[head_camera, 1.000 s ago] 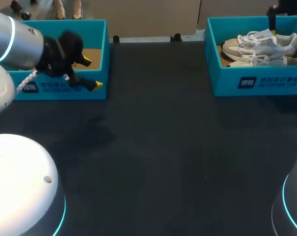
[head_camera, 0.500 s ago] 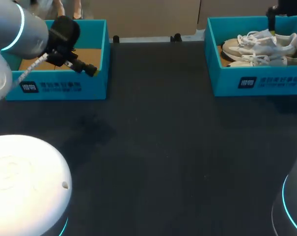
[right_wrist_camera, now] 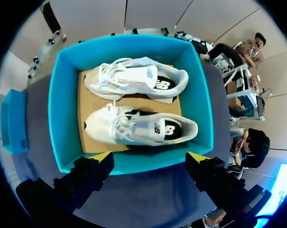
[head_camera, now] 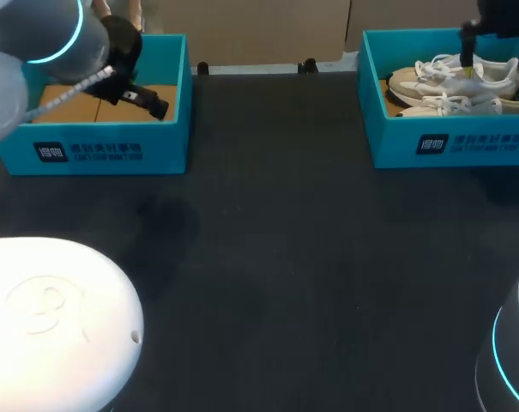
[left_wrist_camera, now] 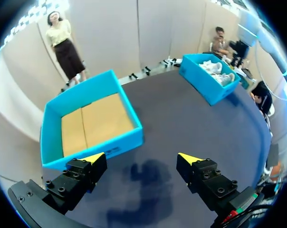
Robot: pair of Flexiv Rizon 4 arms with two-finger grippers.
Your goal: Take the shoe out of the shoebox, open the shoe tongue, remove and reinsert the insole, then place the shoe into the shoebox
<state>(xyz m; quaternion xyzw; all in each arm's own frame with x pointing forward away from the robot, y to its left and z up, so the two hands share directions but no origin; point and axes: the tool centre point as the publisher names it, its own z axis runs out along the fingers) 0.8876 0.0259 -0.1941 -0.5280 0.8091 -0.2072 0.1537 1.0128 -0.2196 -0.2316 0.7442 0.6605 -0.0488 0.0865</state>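
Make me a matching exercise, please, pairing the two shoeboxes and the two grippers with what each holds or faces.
1 left shoebox
2 right shoebox
3 left gripper
4 right gripper

A open, white shoes ahead of it
B bare cardboard floor
C open, no shoes ahead of it
D two white shoes inside

Pairs: 1-B, 2-D, 3-C, 4-A

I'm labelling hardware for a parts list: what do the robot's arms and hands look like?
The silver-grey rounded left arm carries a glowing cyan ring and a pale braided cable, plus a white domed base. The black blocky left hand and right hand have bolted fingers with bright yellow pointed tips.
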